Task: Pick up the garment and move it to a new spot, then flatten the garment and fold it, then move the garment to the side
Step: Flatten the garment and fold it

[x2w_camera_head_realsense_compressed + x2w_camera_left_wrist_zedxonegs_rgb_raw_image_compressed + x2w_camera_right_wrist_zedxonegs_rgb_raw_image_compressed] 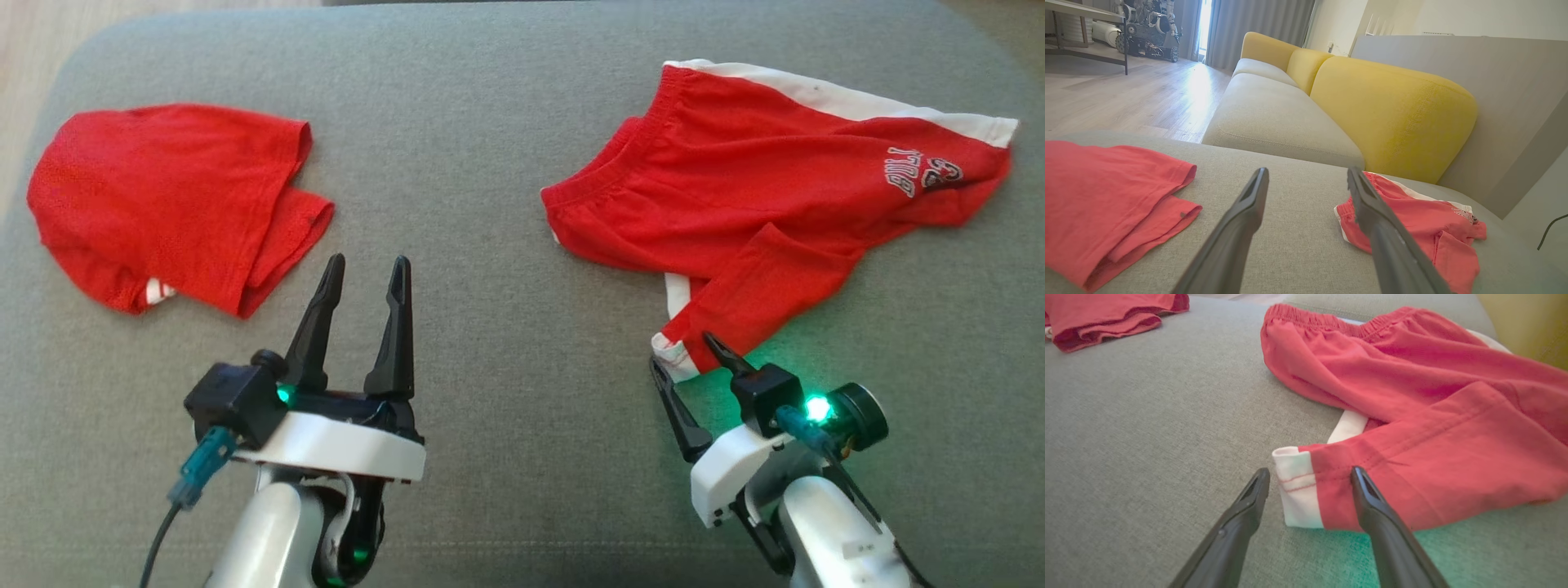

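Pickup step, grasp not yet made. Red shorts (759, 188) lie rumpled on right of grey cushion (490, 163). Right tool (681, 349) wide, empty, poised at white-trimmed leg hem (1298, 486). Left tool (367, 261) wide, empty, over bare cushion. Next, likely: right tool lowers, pinches hem.

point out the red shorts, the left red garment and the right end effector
red shorts (759, 188), head view, red front
left red garment (163, 196), head view, top layer
right end effector (680, 349), head view, between fingertips
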Tool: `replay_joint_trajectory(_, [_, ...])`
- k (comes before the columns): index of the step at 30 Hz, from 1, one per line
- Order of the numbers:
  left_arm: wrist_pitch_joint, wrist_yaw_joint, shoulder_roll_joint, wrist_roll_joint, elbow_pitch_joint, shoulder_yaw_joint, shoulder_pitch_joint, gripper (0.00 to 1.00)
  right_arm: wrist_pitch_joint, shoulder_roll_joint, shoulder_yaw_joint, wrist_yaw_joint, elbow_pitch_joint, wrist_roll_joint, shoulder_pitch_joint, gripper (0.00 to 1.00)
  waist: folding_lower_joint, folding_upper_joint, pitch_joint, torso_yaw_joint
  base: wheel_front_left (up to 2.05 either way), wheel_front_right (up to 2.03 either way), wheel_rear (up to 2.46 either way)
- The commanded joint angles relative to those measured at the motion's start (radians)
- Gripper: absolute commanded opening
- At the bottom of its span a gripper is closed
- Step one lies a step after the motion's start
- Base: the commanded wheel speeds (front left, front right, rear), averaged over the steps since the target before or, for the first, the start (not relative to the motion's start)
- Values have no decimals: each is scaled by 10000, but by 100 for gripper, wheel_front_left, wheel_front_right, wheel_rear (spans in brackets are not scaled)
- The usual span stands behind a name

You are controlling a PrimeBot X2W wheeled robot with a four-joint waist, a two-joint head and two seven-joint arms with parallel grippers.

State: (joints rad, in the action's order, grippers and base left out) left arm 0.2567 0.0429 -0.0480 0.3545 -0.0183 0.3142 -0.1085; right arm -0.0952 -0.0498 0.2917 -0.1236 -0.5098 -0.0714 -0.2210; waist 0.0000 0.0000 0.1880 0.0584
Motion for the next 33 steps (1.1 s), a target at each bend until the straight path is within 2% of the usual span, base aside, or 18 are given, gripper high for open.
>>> replay_joint_trajectory(1, [51,-17,-22,21,314,-236,-402,100,-8,-5,164,-71,194,-32,-340,100,0,0,62,60,0,0,0])
replay_joint_trajectory(3, [51,-17,-22,19,311,-244,-434,100,93,-5,157,-71,-55,37,-415,100,0,0,81,105,0,0,0])
replay_joint_trajectory(4, [51,-19,-22,16,302,-250,-437,100,117,-5,186,-71,-167,143,-452,60,0,0,75,115,0,0,0])
replay_joint_trajectory(5, [51,-19,-22,12,294,-261,-435,100,118,-5,206,-71,-255,222,-499,11,0,0,71,115,0,0,0])
replay_joint_trajectory(6, [51,-17,-22,6,288,-274,-435,100,105,-5,245,-71,-325,252,-548,0,0,0,72,106,0,0,0])
replay_joint_trajectory(10, [51,15,-22,-50,304,-368,-435,100,-234,-5,371,-71,-270,525,-713,0,0,0,38,-29,0,0,0])
replay_joint_trajectory(14, [51,1,-22,-108,315,-429,-337,100,-817,-5,362,-71,420,1069,-759,0,0,0,-96,-351,0,0,0])
replay_joint_trajectory(19, [51,-11,-22,-146,329,-544,-174,100,-822,-5,-801,-71,1690,1466,-225,0,0,0,-293,-1004,0,0,0])
replay_joint_trajectory(25, [51,-90,-22,-202,324,-502,-198,100,-49,-5,-2662,-71,3126,1836,841,0,0,0,-337,-1745,0,0,0])
replay_joint_trajectory(29, [51,-96,-22,-210,319,-399,-284,100,483,-5,-3706,-71,3328,2062,1346,0,0,0,-308,-2005,0,0,0])
replay_joint_trajectory(33, [51,-116,-22,-251,265,-331,-303,100,789,-5,-4000,-71,2929,2141,1538,0,0,0,-278,-2107,0,0,0])
